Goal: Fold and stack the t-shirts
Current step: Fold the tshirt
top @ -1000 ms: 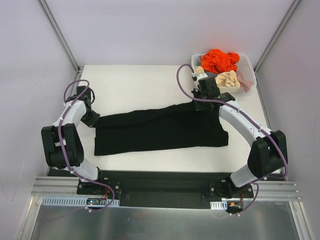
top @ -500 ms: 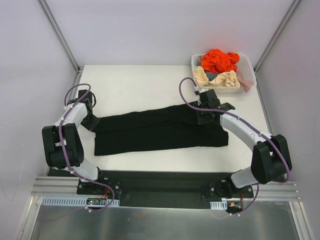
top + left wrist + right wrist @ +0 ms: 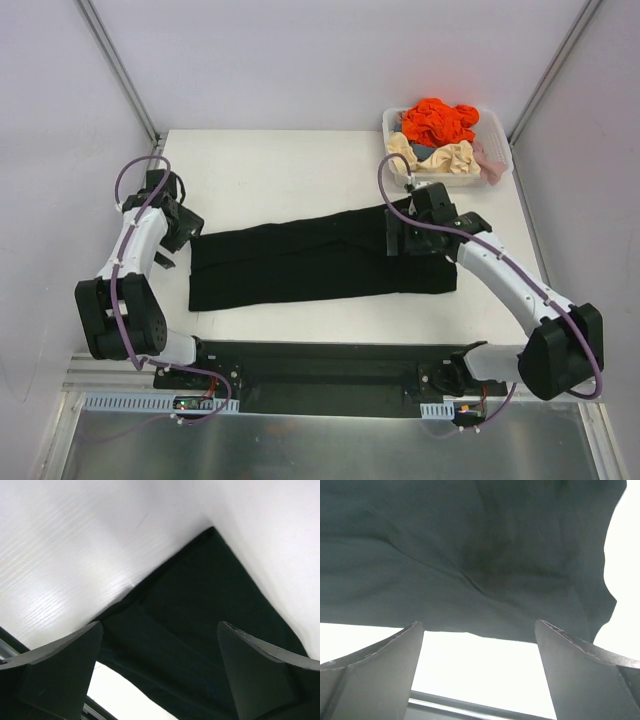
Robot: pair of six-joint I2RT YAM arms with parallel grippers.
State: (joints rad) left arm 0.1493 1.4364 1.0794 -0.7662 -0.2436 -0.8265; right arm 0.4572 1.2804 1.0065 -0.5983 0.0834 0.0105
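The black t-shirt [image 3: 315,262] lies on the table folded into a long flat band. My left gripper [image 3: 180,226] hovers open over its left end, nothing between the fingers; the wrist view shows the cloth's corner [image 3: 200,605] below my left gripper [image 3: 160,672]. My right gripper [image 3: 402,236] is open above the band's right part. In its wrist view the black t-shirt [image 3: 470,555] and its near edge lie under my right gripper [image 3: 479,672]. The orange t-shirt [image 3: 438,120], cream t-shirt [image 3: 452,157] and pink t-shirt [image 3: 489,161] are bunched in the basket.
The white plastic basket [image 3: 503,139] stands at the table's far right corner. Bare white tabletop [image 3: 270,175] stretches behind the black shirt. Grey walls close in the table on three sides.
Both grippers were shut on the black shirt and have opened, letting it go. The right gripper came toward the near side, laying the far edge over the shirt. The left gripper rose slightly.
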